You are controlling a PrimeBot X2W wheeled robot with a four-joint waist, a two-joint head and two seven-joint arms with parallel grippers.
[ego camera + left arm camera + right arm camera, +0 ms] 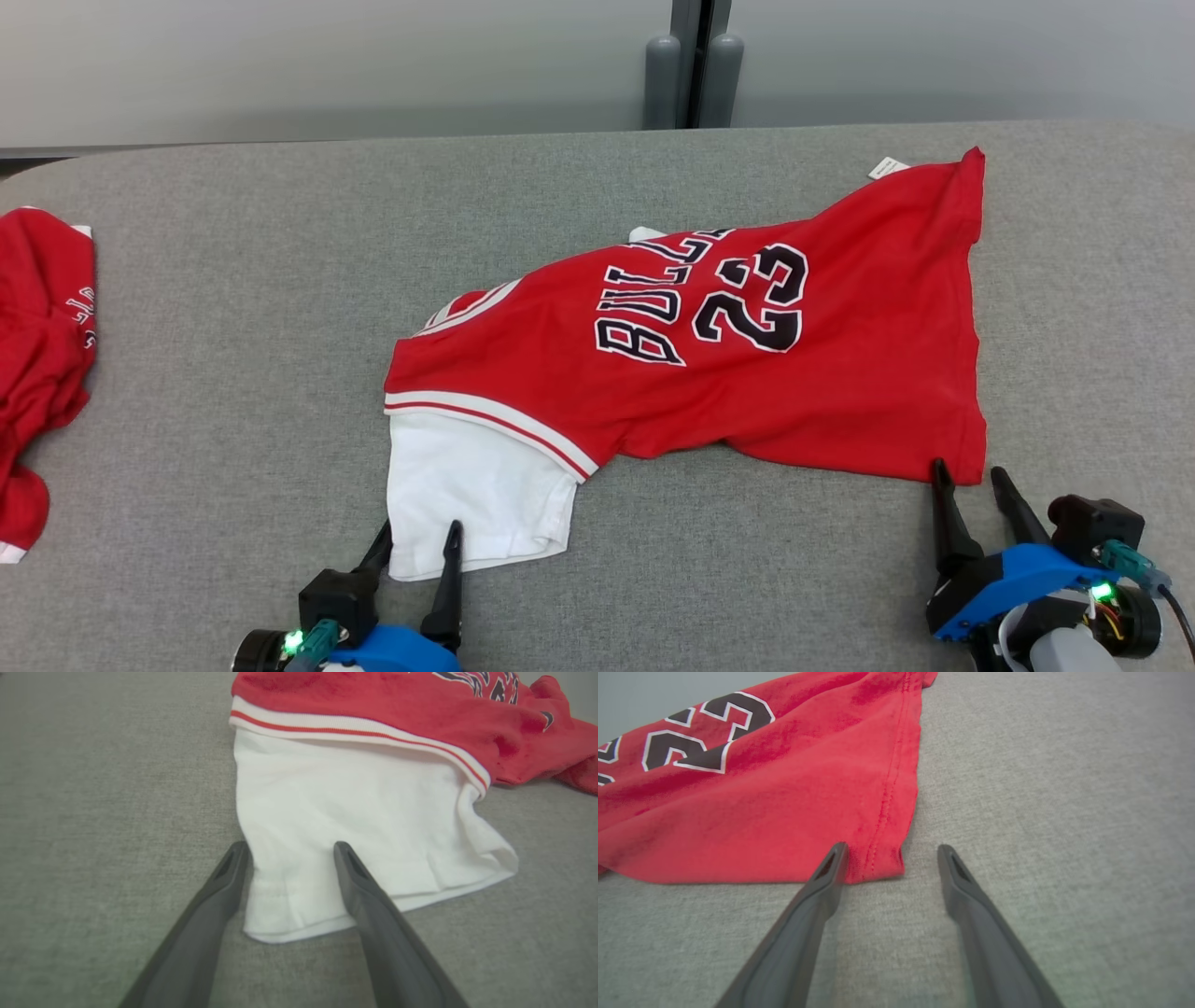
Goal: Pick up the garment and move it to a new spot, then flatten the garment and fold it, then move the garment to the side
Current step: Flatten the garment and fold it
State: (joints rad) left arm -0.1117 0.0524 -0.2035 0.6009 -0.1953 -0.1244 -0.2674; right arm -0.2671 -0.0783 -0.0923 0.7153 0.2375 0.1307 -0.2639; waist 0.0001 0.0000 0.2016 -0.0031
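Two grippers, jaws spread wide, nothing held. The red Bulls 23 jersey (747,373) lies wrinkled on the grey table (233,327). At its 7 o'clock the left gripper (420,530) straddles the white sleeve (467,476) corner. At 5 o'clock the right gripper (967,469) brackets the hem corner. Judgement: flattening step; next, pinch both corners and tug apart.

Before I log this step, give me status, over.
Left end effector open, straddling white sleeve corner. Right end effector open at hem corner. Jersey lies ungripped. Second red garment far left.
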